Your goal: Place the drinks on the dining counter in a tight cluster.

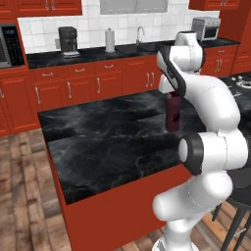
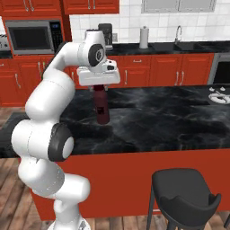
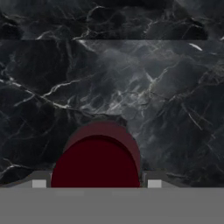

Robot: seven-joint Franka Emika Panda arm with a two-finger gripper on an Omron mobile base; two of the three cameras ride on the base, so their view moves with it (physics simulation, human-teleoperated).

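Over the dining counter (image 2: 179, 121), gripper (image 2: 99, 86) clamped on upright maroon bottle (image 2: 102, 108), no legible label.

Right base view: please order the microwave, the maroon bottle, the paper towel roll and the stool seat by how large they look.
1. Stool seat, though it is nearest the camera.
2. Microwave.
3. Maroon bottle, upper part hidden by the hand.
4. Paper towel roll, farthest back, so its true size is unsure.
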